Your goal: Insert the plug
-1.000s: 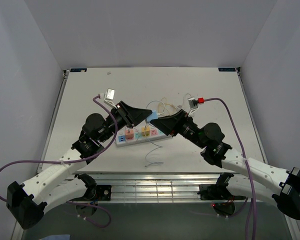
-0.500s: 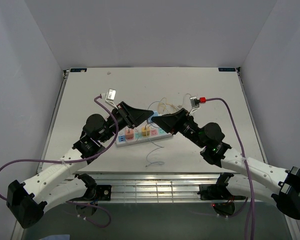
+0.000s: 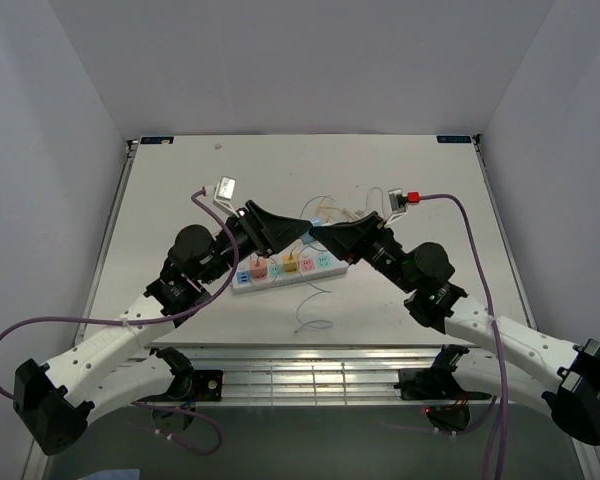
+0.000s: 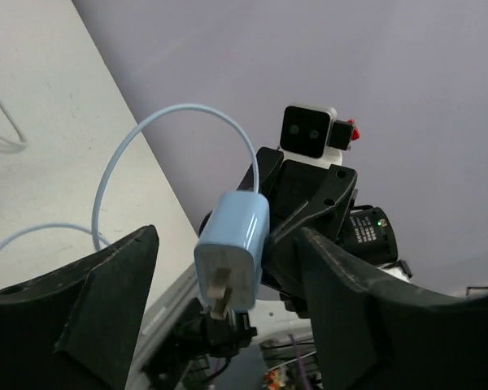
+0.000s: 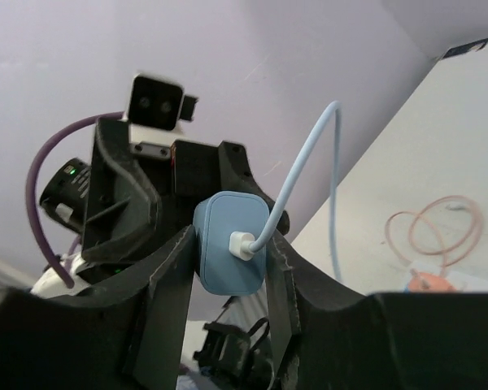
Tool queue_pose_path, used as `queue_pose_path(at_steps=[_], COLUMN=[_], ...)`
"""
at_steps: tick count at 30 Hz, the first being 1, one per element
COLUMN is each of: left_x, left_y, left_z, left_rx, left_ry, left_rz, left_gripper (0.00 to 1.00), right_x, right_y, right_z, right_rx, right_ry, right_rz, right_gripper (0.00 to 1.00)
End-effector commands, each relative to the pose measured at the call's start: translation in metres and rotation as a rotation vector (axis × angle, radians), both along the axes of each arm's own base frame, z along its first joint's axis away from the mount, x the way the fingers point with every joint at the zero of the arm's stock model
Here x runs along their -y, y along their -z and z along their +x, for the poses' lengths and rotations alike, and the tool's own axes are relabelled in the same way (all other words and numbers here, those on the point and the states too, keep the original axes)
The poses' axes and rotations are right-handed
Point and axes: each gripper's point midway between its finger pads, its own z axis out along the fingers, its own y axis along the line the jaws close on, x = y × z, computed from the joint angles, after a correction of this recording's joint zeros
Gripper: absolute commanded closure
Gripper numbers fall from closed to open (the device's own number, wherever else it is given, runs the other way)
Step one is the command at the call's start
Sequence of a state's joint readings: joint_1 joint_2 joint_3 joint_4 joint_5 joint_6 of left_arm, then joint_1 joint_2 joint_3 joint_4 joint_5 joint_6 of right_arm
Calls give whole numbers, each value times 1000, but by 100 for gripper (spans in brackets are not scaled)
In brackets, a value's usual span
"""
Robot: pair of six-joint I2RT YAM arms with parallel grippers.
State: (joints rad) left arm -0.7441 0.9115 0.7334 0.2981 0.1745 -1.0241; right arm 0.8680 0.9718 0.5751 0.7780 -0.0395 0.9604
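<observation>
A light blue plug [image 5: 230, 244] with a pale blue cable is clamped between my right gripper's [image 5: 230, 245] fingers, cable end facing its camera. In the left wrist view the plug [image 4: 232, 248] hangs prongs-down between my left gripper's [image 4: 228, 237] wide-open fingers without touching them. In the top view both grippers meet tip to tip, left gripper [image 3: 298, 232] and right gripper [image 3: 320, 236], with the plug [image 3: 313, 224] between them above the white power strip [image 3: 285, 268] with coloured sockets.
Thin white and orange cables [image 3: 330, 210] lie coiled behind the strip, and a loose white wire [image 3: 310, 310] lies in front of it. The table's near edge with a metal rail [image 3: 310, 365] is below. Purple arm cables [image 3: 480, 260] loop at the sides.
Both grippers have barely moved, their tips staying together above the strip. The plug has passed from the left gripper to the right gripper.
</observation>
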Motion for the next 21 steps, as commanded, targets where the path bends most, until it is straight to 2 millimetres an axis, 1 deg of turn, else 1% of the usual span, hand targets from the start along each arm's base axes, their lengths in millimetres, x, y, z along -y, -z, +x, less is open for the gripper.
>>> queue_pose_path(at_steps=[1, 2, 3, 4, 5, 6, 7, 8, 9, 10, 11, 12, 13, 14, 15, 16, 17, 18, 19, 20, 21], left_x=[-4, -8, -10, -12, -14, -17, -20, -22, -26, -30, -32, -34, -38, -39, -41, -41, -41, -42, -44, -48, -51], left_y=[8, 6, 5, 4, 4, 1, 11, 6, 6, 12, 10, 16, 23, 26, 29, 37, 39, 37, 45, 55, 61], left_z=[4, 6, 6, 5, 7, 8, 10, 11, 15, 18, 20, 22, 29, 32, 35, 41, 45, 48, 50, 58, 61], left_rx=[-59, -62, -61, -63, -66, -61, -90, -84, -83, -98, -94, -98, -119, -130, -140, -157, -160, -158, -179, -202, -221], left_ry=[-46, -66, -73, -81, -95, -114, -133, -145, -176, -200, -214, -230, -271, -288, -304, -323, -333, -343, -355, -383, -396], left_rz=[89, 93, 100, 114, 120, 125, 162, 168, 185, 216, 225, 257, 277, 286, 303, 331, 351, 363, 401, 433, 453], left_gripper=[15, 2, 2, 2, 2, 2, 2, 2, 2, 2, 2, 2, 2, 2, 2, 2, 2, 2, 2, 2, 2], right_x=[38, 47, 69, 80, 90, 106, 128, 140, 152, 177, 192, 218, 229, 241, 256, 261, 264, 260, 251, 240, 213], right_y=[-12, -6, -10, -8, 7, -5, -7, 1, -15, -20, -25, -44, -52, -60, -60, -88, -97, -87, -103, -102, -88], right_z=[25, 33, 45, 53, 61, 66, 79, 86, 90, 104, 112, 125, 133, 140, 156, 159, 165, 181, 185, 191, 194], right_rx=[104, 93, 92, 100, 47, 57, 52, 19, 34, 19, 31, 25, 20, 22, 19, 66, 91, 134, 225, 308, 427], right_ry=[166, 201, 278, 328, 365, 432, 509, 552, 596, 686, 742, 830, 865, 901, 936, 969, 985, 944, 900, 844, 670], right_rz=[-41, -66, -77, -117, -178, -174, -195, -250, -260, -290, -345, -384, -412, -435, -491, -485, -518, -650, -684, -736, -792], right_gripper=[92, 92, 92, 92, 92, 92, 92, 92, 92, 92, 92, 92, 92, 92, 92, 92, 92, 92, 92, 92, 92])
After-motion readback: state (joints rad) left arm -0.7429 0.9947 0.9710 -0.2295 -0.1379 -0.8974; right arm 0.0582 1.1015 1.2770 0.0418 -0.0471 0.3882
